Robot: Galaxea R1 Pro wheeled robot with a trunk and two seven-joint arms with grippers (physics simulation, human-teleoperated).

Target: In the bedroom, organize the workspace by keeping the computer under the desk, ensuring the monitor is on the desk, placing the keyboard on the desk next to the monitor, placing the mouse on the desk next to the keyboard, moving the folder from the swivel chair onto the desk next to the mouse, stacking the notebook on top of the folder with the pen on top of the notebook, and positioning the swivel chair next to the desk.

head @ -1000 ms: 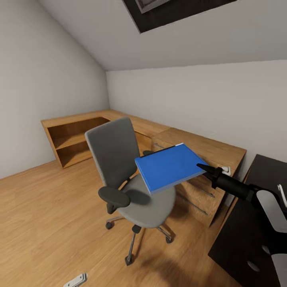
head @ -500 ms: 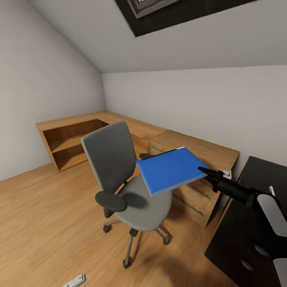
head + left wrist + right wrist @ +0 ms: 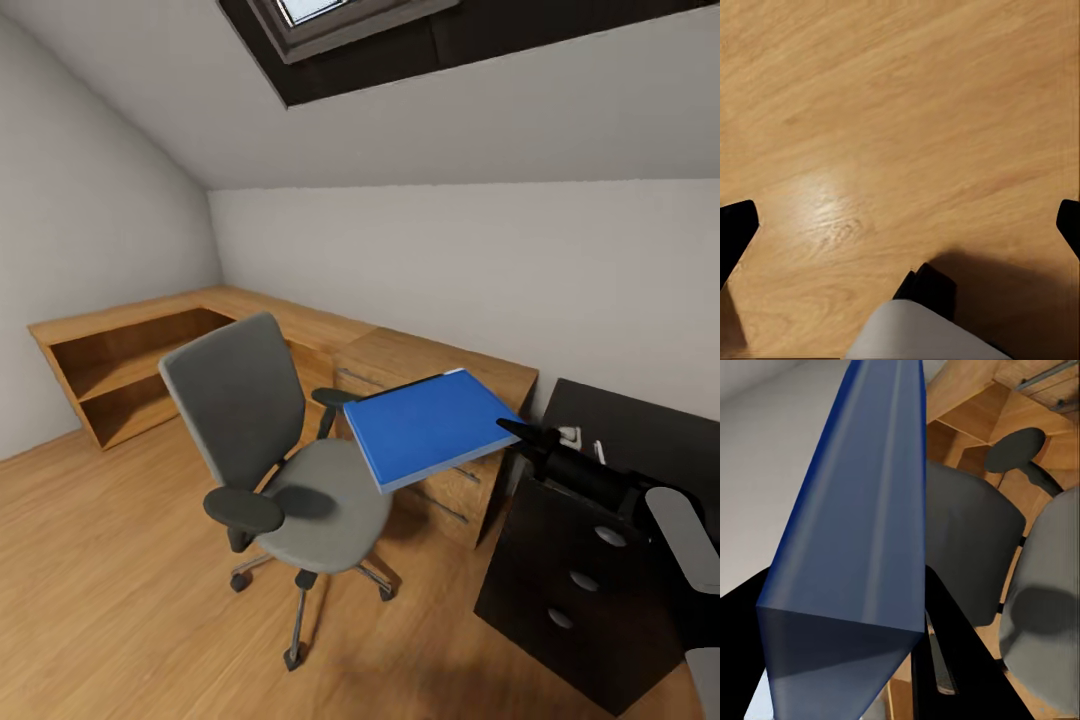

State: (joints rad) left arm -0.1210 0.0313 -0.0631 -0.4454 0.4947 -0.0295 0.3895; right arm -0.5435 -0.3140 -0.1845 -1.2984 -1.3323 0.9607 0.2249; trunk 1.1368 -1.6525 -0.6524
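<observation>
The right gripper's (image 3: pixel 512 429) fingers (image 3: pixel 952 660) are clamped on one edge of the blue folder (image 3: pixel 430 425), holding it in the air — roughly level, over the gap between the chair (image 3: pixel 275 450) and the wooden drawer unit (image 3: pixel 440 420). In the right wrist view the folder (image 3: pixel 855 540) runs edge-on between the dark fingers. The left gripper's (image 3: pixel 900 225) fingertips (image 3: pixel 735 232) sit at opposite sides of its wrist view, spread wide, with nothing between them but the plank floor (image 3: pixel 900 112).

The chair stands on the floor (image 3: pixel 100 580), its seat bare, its back toward the low wooden shelving (image 3: pixel 120 370) along the left wall. A dark desk (image 3: pixel 600 560) with oval-knobbed drawer fronts stands near the right, just beside the drawer unit's end. Its top is partly hidden by the right arm. A skylight (image 3: pixel 320 15) is set in the sloped ceiling. Open floor lies to the left of the chair.
</observation>
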